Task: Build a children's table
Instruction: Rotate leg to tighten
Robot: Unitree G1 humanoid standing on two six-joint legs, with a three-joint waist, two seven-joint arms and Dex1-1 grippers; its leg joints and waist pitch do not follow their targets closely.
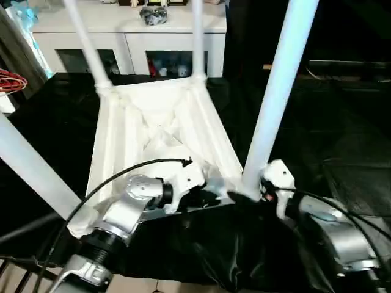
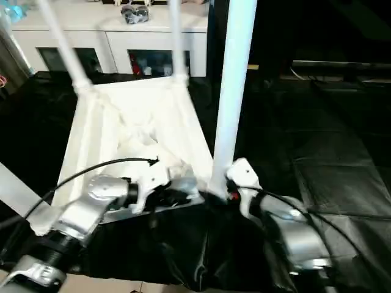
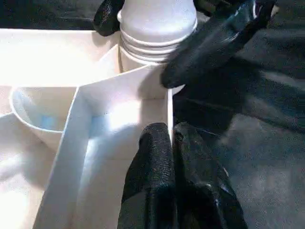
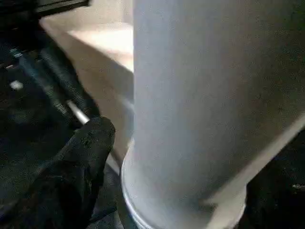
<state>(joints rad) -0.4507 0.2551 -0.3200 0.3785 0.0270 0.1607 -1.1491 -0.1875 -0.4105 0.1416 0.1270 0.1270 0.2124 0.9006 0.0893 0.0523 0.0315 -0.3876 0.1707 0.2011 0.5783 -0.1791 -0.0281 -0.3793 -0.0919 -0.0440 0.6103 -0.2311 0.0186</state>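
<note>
The children's table (image 1: 159,122) lies upside down on black cloth, ribbed underside up. Four white legs stand in its corner sockets: far left (image 1: 88,49), far right (image 1: 198,36), near left (image 1: 30,165) and near right (image 1: 278,91). My left gripper (image 3: 171,136) is shut on the thin white rim wall (image 3: 143,88) just beside the near right socket. My right gripper (image 1: 250,195) stands open around the base of the near right leg (image 4: 200,95). One black finger (image 4: 88,152) sits beside the leg, and both fingers (image 3: 214,43) flank its ribbed foot in the left wrist view.
A white cabinet (image 1: 128,36) with glass doors stands close behind the table. Black cloth (image 1: 317,140) covers the surface to the right. A red cable coil (image 1: 11,81) lies at the far left. Floor shows below the cloth's near edge.
</note>
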